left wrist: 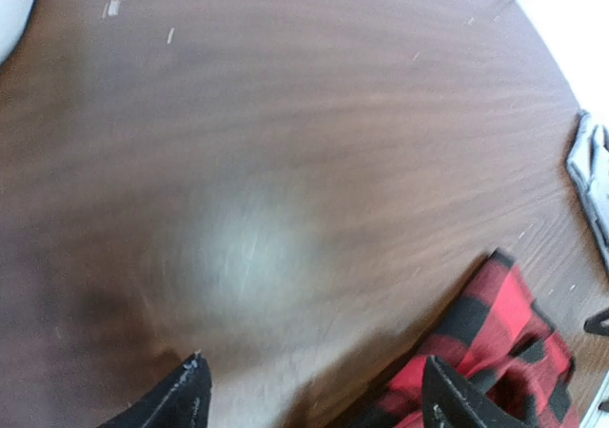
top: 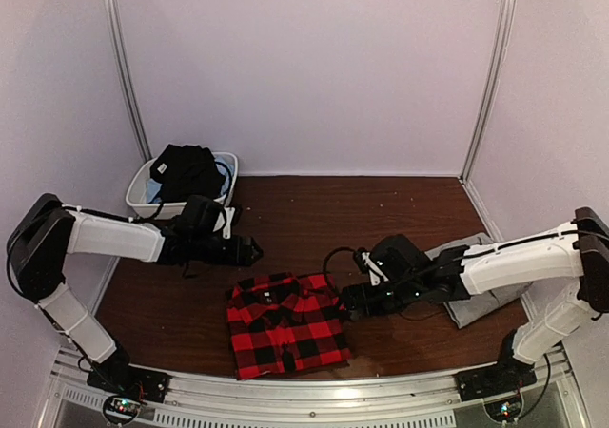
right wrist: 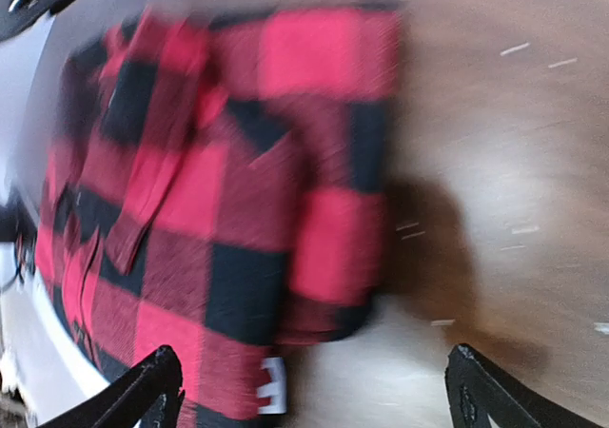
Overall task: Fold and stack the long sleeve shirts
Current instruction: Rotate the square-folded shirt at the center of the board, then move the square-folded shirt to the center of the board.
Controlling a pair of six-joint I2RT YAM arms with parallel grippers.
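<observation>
Nearest the arm bases: the red-and-black check flannel long sleeve shirt (top: 287, 323) lies folded into a rough rectangle on the dark brown wooden table (top: 314, 209), close to the near edge and about midway between the two arms. The right wrist view shows a small white label (right wrist: 271, 385) at its hem.

Right gripper (top: 347, 300): just beside the flannel's right edge, low over the table. In its wrist view the jaws stand wide apart with nothing between them. The flannel (right wrist: 238, 181) fills the left of that view and the bare table (right wrist: 495, 162) the right.

Plain grey long sleeve shirt (top: 481, 290): folded flat at the table's right side, behind the right gripper. The right forearm crosses over it. It is apart from the flannel.

Left gripper (top: 249, 249): over bare wood, just beyond the flannel's far left corner. Jaws spread and gripping nothing. Its wrist view shows a corner of the flannel (left wrist: 504, 342) near the right fingertip and the grey cloth (left wrist: 590, 181) at the right edge.

Farthest: the white plastic tub (top: 143, 188) at the far left corner, holding a heap of black cloth (top: 187, 169).
</observation>
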